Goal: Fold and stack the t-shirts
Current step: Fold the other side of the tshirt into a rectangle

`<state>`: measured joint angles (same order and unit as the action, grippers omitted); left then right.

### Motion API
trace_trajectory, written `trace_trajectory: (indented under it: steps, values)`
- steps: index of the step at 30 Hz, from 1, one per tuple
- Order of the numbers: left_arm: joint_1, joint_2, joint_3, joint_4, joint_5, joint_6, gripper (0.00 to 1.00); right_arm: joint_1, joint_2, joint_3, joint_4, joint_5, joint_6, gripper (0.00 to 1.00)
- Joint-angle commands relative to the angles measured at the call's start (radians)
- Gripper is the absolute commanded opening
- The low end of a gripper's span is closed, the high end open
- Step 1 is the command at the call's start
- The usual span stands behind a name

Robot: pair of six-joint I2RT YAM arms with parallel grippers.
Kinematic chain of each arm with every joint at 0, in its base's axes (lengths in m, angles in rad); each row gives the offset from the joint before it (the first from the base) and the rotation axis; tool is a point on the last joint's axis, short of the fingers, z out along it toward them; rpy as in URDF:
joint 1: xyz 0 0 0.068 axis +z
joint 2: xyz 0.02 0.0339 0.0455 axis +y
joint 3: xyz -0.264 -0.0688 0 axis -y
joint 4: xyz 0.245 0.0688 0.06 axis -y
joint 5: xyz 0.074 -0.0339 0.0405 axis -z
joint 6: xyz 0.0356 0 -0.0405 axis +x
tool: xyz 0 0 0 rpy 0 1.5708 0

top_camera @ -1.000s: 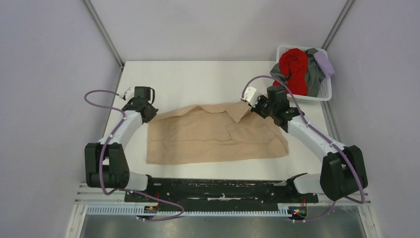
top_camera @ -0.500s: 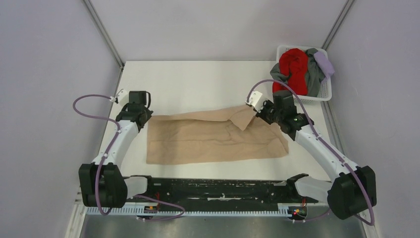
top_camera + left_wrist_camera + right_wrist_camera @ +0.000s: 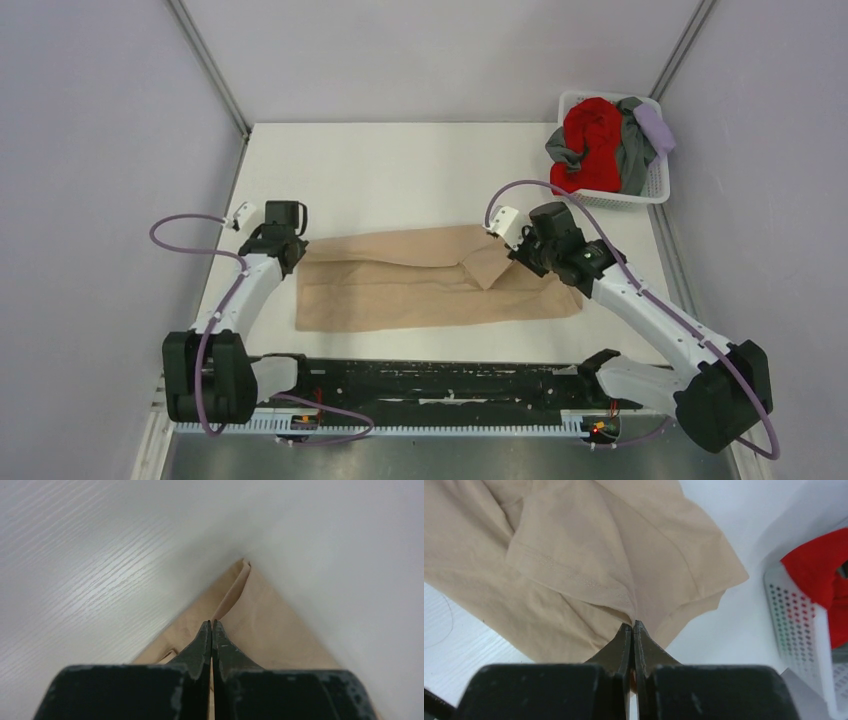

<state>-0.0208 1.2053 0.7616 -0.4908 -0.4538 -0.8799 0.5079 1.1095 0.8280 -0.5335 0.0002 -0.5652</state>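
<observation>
While both arms reach out over the counter (image 3: 400, 170), the tan t-shirt (image 3: 400, 295) lies spread close to the near edge, roughly midway between the left and right edges. A band of cloth along its far side is doubled over the rest.

The left pincer (image 3: 212, 626) is clenched at the shirt's far-left corner. Its 2 fingers press flat together, and tan cloth runs out from between their tips. From there the shirt narrows to a folded point on the bare counter.

The right pincer (image 3: 633, 626) is also clenched, grasping the same shirt toward its right end. The cloth gathers into creases that meet at the closed tips, and a flap with a stitched hem is lifted off the layer beneath. Below the flap, the shirt's right end lies flat on the counter.

At the far right corner stands a white lattice basket (image 3: 652, 183), well apart from the tan shirt. It holds 3 crumpled garments: a red t-shirt (image 3: 592, 135) on the left, a grey t-shirt (image 3: 630, 155) beside it, and a lavender t-shirt (image 3: 655, 128) on top at the right.
</observation>
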Motion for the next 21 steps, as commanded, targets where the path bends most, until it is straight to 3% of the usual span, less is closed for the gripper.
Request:
trace_trajectory:
  steps: [1, 4, 9, 10, 11, 12, 16, 19, 21]
  values:
    - [0.009, -0.046, -0.046, 0.041, -0.073, -0.087, 0.02, 0.01, -0.036, -0.039, -0.122, 0.057, 0.065, 0.04]
    - [0.009, -0.043, -0.06, 0.015, -0.089, -0.115, 0.12, 0.023, -0.018, -0.061, -0.147, 0.051, 0.091, 0.13]
    - [0.009, -0.086, -0.051, -0.05, -0.141, -0.147, 0.67, 0.062, -0.027, -0.061, -0.185, 0.005, 0.107, 0.33]
    - [0.01, -0.105, -0.041, -0.06, -0.142, -0.147, 0.87, 0.064, -0.049, -0.05, -0.181, 0.017, 0.12, 0.44]
    - [0.01, -0.121, -0.031, -0.068, -0.138, -0.148, 0.99, 0.064, -0.074, -0.043, -0.166, 0.033, 0.132, 0.62]
    - [0.01, -0.142, -0.018, -0.069, -0.125, -0.144, 1.0, 0.064, -0.107, -0.042, -0.139, 0.046, 0.139, 0.97]
    - [0.009, -0.201, 0.014, -0.001, 0.055, -0.073, 1.0, 0.065, -0.227, -0.103, 0.086, 0.181, 0.248, 0.98]
    - [0.006, -0.194, -0.027, 0.171, 0.316, -0.027, 1.0, 0.063, -0.243, -0.186, 0.306, 0.272, 0.488, 0.98]
    - [-0.011, -0.146, -0.071, 0.292, 0.463, -0.061, 1.0, 0.062, -0.197, -0.193, 0.355, 0.305, 0.644, 0.98]
